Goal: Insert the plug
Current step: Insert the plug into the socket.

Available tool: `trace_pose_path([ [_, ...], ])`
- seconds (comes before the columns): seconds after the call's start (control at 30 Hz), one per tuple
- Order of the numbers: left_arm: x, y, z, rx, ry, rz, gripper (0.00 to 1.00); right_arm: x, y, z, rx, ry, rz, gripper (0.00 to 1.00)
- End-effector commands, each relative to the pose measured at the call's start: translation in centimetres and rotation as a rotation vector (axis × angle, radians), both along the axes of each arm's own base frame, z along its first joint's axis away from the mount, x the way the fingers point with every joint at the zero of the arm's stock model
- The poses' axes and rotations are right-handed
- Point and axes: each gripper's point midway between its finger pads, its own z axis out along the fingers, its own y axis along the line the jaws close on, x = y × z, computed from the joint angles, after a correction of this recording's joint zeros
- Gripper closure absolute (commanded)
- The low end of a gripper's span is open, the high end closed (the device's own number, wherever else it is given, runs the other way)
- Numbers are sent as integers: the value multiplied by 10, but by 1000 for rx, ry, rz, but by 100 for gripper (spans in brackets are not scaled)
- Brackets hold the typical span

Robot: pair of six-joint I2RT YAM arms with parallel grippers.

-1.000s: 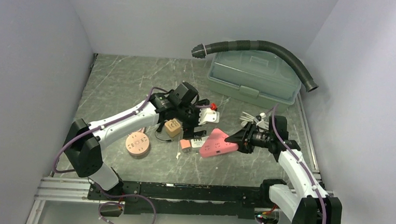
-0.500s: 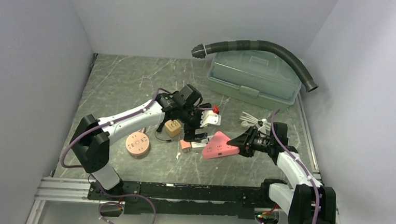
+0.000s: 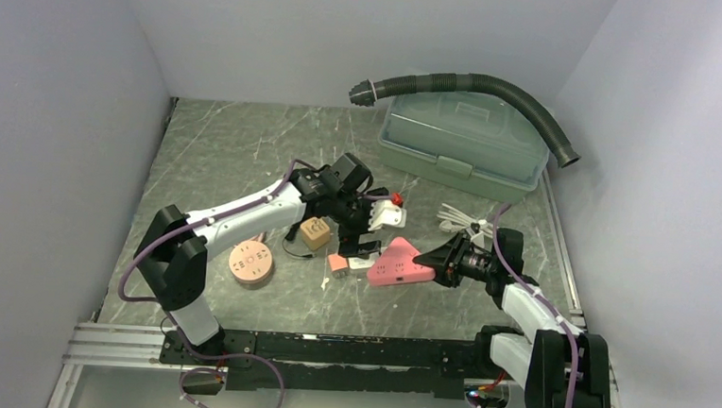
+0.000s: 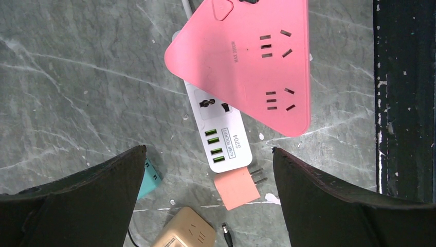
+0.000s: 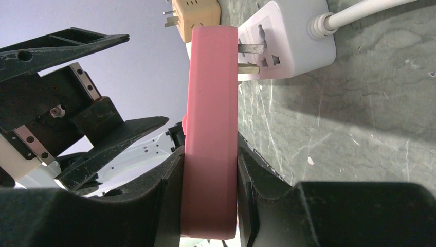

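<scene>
The big green box (image 3: 460, 144) sits at one o'clock on the table (image 3: 228, 149). The right claw (image 3: 436, 256) is clamped on the pink plug block (image 3: 396, 266) at five o'clock. Its metal pins (image 5: 251, 49) point at the white socket strip (image 4: 221, 134), just beside it at nine o'clock. The left claw (image 4: 208, 150) hangs over that strip, fingers wide apart.

top external: high at 6 o'clock, facing 12, far, whole surface (image 3: 237, 149) | left wrist: straight down, close | right wrist: low along surface, very close | shared by all: pink socket block (image 3: 399, 265) (image 4: 247, 67) (image 5: 211, 128), 5 o'clock of centre
</scene>
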Motion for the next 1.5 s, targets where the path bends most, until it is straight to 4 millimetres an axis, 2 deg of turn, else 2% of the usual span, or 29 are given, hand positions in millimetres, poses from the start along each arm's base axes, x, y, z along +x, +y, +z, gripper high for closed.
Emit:
trace_pose_path([
  [0.0, 2, -12, 10, -32, -8, -24, 3, 4, 1, 9, 28, -69, 17, 100],
  [0.47, 1, -19, 7, -20, -11, -32, 3, -3, 2, -1, 49, -47, 14, 100],
  [0.6, 0, -26, 6, -22, -11, -37, 3, -4, 1, -4, 42, -40, 15, 100],
  [0.77, -1, -44, 4, -35, -1, -42, 3, -4, 0, -9, 24, -36, 16, 100],
  [1.03, 8, -62, -4, -22, 25, -71, 19, -10, -4, -27, -6, -19, 34, 100],
  [1.27, 17, -74, -10, -19, 19, -82, 21, -18, -10, -46, -20, 25, 32, 100],
  [1.47, 22, -94, -19, -16, 21, -89, 26, -25, -12, -63, -21, 69, 37, 100],
])
